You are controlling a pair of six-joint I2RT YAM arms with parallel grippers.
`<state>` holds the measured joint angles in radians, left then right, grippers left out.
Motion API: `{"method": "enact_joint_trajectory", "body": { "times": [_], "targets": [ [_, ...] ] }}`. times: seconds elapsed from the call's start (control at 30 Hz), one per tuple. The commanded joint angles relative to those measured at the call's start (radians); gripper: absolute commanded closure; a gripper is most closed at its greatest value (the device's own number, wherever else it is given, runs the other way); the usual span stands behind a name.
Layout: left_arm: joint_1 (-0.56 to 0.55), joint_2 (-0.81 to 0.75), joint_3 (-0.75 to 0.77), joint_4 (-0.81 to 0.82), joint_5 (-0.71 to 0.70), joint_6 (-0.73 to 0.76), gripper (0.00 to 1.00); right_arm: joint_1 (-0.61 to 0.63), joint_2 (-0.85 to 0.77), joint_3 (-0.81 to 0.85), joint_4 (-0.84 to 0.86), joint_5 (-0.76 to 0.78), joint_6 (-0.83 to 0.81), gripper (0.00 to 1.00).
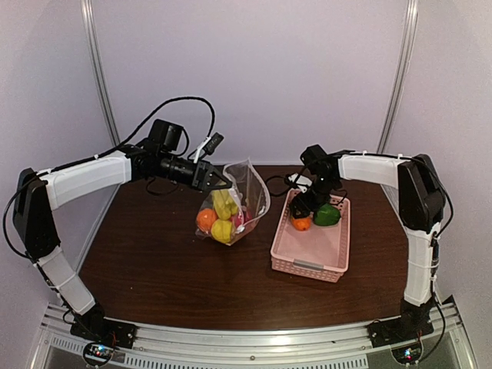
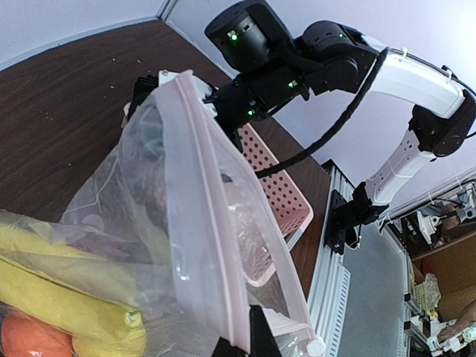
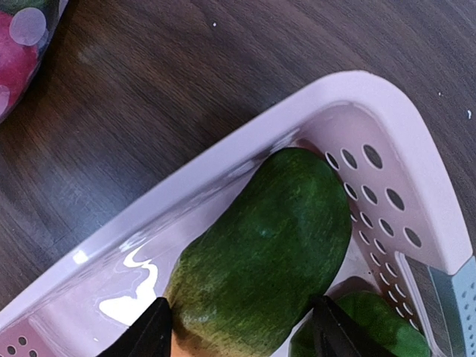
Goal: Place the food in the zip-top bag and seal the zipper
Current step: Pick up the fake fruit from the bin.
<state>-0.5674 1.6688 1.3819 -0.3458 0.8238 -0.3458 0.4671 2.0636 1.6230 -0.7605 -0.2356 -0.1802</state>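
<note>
Some food (image 1: 301, 223) waits in the pink basket (image 1: 307, 257), at three o'clock from the zip-top bag (image 1: 250, 192). Our left claw (image 1: 219, 181) pinches the bag up; our right claw (image 3: 245, 331) sits apart around green food (image 3: 260, 238). Next we squeeze, lift.

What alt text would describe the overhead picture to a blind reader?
The left end effector holds a clear zip-top bag of toy fruit by its top. Across the dark table, the right end effector reaches into a pink basket holding an orange toy and a green one.
</note>
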Motion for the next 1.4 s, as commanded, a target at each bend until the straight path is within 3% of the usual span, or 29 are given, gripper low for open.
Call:
{"method": "enact_joint_trajectory", "body": {
  "times": [0.0,1.13,1.37],
  "targets": [
    [0.005,0.01,0.028,0.001,-0.012,0.019,1.0,0.007,0.028,0.018,-0.012,0.073,0.031,0.37],
    [0.004,0.022,0.028,-0.001,-0.013,0.023,1.0,0.02,0.033,-0.004,-0.026,-0.042,0.055,0.2],
    [0.004,0.027,0.026,-0.003,-0.016,0.028,1.0,0.021,-0.039,-0.028,-0.02,0.018,0.083,0.14]
  ]
}}
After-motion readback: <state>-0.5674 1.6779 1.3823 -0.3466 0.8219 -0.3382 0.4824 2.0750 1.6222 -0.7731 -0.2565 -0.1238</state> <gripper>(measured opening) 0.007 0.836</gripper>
